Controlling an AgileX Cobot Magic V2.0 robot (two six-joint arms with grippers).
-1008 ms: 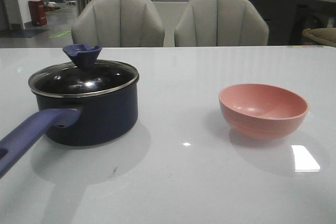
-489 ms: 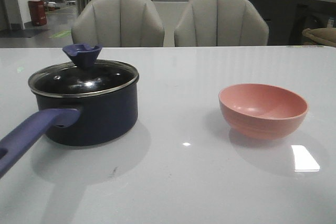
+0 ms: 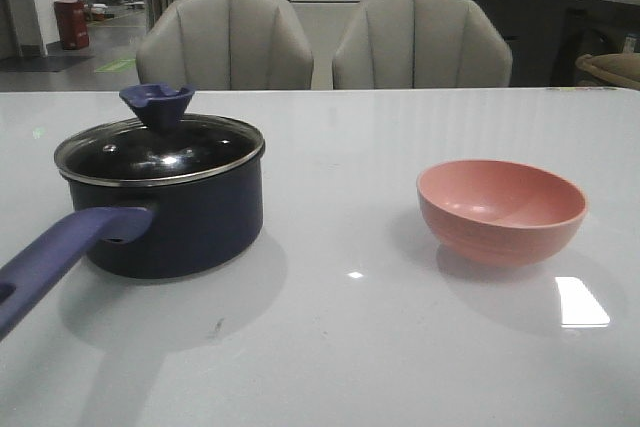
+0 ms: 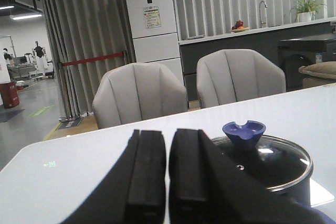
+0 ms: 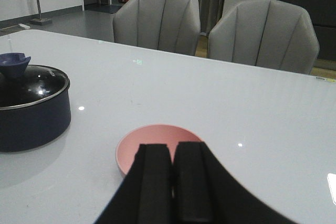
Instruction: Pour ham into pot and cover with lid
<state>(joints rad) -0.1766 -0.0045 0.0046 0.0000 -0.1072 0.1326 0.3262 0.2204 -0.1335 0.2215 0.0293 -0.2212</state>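
Note:
The dark navy pot [image 3: 170, 217] stands on the table's left with its purple-blue handle [image 3: 55, 257] pointing toward the front left. The glass lid [image 3: 160, 152] with its purple-blue knob [image 3: 157, 102] sits on the pot. The ham is hidden; none shows in the pink bowl [image 3: 500, 209] on the right. Neither gripper shows in the front view. My left gripper [image 4: 168, 142] is shut and empty, back from the pot [image 4: 283, 174] and to one side of the lid knob [image 4: 243, 131]. My right gripper [image 5: 173, 150] is shut and empty, just short of the pink bowl [image 5: 155, 140].
The white table [image 3: 340, 337] carries only the pot and the bowl. Two grey chairs [image 3: 225, 42] stand behind its far edge. A bright reflection lies in front of the bowl at the table's front right.

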